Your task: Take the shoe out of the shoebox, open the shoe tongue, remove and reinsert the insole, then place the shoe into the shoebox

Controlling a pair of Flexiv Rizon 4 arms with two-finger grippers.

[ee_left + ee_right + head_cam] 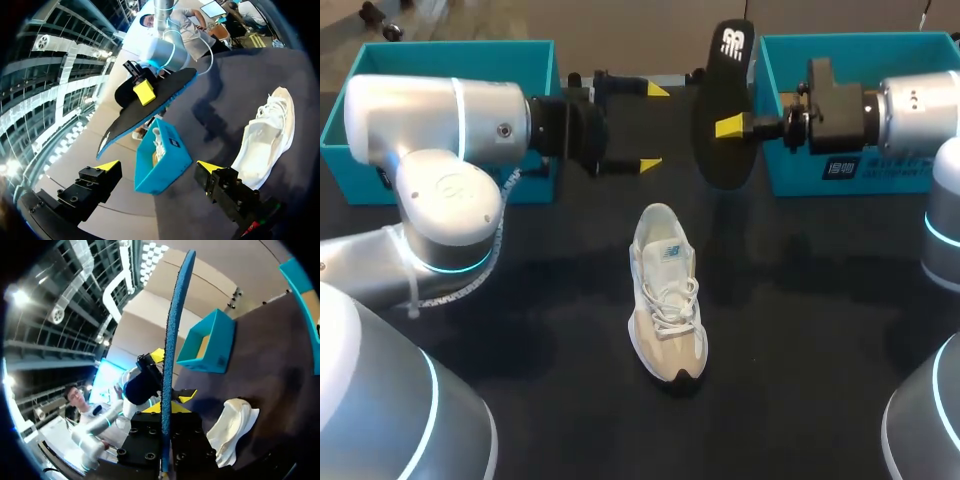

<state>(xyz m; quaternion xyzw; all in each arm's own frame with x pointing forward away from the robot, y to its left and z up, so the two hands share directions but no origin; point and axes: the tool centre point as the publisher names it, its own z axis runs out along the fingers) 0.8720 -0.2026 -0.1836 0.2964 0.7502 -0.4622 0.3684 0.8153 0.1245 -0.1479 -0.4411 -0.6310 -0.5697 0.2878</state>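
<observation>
A white lace-up shoe [665,295] lies on the black table, toe toward me; it also shows in both wrist views [267,132] [232,427]. My right gripper [730,127] is shut on the black insole [723,110] and holds it upright in the air behind the shoe. In the right wrist view the insole [172,340] stands edge-on, its blue side showing, between my right gripper's [166,407] fingers. My left gripper [653,127] is open, level with the insole and a little left of it, touching nothing. The left wrist view shows the insole [150,107] ahead of my left gripper [159,166].
An open teal shoebox [440,60] stands at the back left, behind my left arm. A second teal box [860,60] stands at the back right; the left wrist view shows this box [162,160] with another white shoe inside.
</observation>
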